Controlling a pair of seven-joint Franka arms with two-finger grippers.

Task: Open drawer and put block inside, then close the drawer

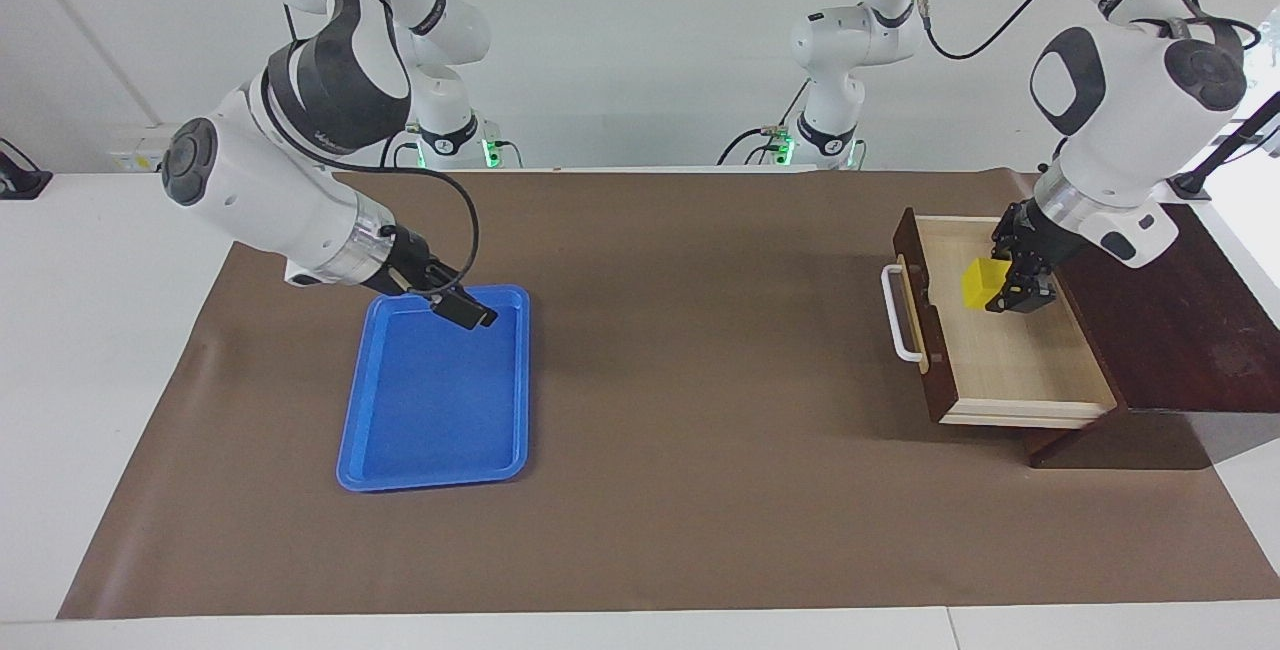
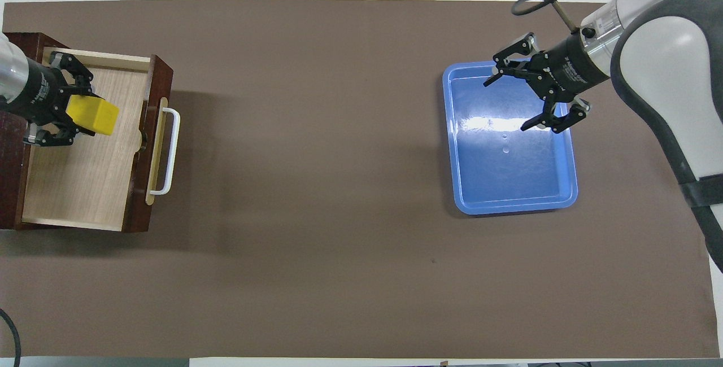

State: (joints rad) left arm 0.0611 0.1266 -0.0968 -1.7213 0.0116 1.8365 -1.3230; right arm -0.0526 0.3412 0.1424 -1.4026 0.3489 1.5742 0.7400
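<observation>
The drawer [image 1: 1010, 370] stands pulled open out of its dark wooden box [image 1: 1180, 330] at the left arm's end of the table, its white bar handle [image 1: 900, 315] pointing toward the table's middle. My left gripper [image 1: 1005, 282] is shut on the yellow block [image 1: 983, 282] and holds it above the open drawer, over the pale-wood floor in the part nearer the robots. In the overhead view the block [image 2: 93, 116] sits between the left gripper's [image 2: 83, 114] fingers above the drawer [image 2: 85, 175]. My right gripper [image 1: 470, 312] is open and empty over the blue tray.
The blue plastic tray [image 1: 430, 470] lies empty at the right arm's end of the brown mat [image 1: 700, 490]; it also shows in the overhead view [image 2: 508, 209] under the right gripper [image 2: 506, 105].
</observation>
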